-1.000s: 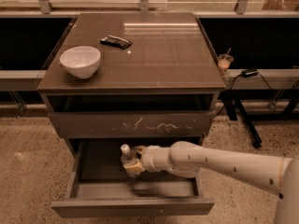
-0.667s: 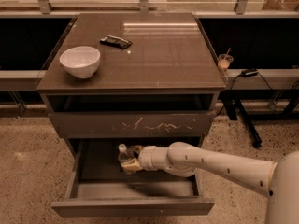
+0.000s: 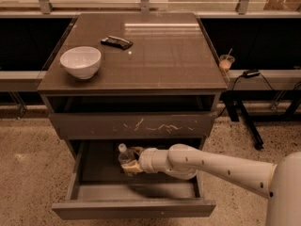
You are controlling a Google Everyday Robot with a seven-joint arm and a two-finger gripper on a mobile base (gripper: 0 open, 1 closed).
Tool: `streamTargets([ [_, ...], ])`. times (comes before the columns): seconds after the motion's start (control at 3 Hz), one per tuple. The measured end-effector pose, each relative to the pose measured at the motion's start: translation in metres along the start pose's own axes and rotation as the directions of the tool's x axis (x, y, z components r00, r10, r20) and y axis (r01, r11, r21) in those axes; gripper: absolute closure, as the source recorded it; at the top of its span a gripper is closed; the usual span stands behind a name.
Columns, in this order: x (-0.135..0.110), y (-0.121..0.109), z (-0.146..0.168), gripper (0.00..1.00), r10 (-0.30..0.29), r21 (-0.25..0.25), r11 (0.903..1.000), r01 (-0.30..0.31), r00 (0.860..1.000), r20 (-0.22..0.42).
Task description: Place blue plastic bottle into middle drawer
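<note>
Lower centre of the frame: the gripper [image 3: 131,161] reaches into the open middle drawer [image 3: 134,209], its two fingers opening around the blue plastic bottle [image 3: 123,153]. The bottle stands upright, cap up, in the drawer's back left area, and looks placed for setting down on the bare bottom. Whether its base touches the floor is hard to tell, since the fingers cover the lower body. Upper left, the white bowl [image 3: 81,61] and black packet [image 3: 117,42] sit on top.
</note>
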State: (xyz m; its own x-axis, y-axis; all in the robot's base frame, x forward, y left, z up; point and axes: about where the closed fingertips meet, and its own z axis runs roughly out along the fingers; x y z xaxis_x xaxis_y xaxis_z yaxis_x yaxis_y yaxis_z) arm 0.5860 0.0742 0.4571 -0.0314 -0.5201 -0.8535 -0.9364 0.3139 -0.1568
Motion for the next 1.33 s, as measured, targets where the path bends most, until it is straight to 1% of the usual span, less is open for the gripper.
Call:
streamTargets([
  [0.33, 0.000, 0.000, 0.000, 0.00, 0.000, 0.000, 1.0000, 0.000, 1.000, 0.000],
  [0.67, 0.000, 0.000, 0.000, 0.00, 0.000, 0.000, 1.0000, 0.000, 1.000, 0.000],
  [1.0, -0.004, 0.000, -0.018, 0.00, -0.025, 0.024, 0.9994, 0.026, 1.000, -0.018],
  [1.33, -0.013, 0.003, -0.065, 0.00, -0.034, 0.081, 0.9961, 0.036, 0.999, -0.022],
])
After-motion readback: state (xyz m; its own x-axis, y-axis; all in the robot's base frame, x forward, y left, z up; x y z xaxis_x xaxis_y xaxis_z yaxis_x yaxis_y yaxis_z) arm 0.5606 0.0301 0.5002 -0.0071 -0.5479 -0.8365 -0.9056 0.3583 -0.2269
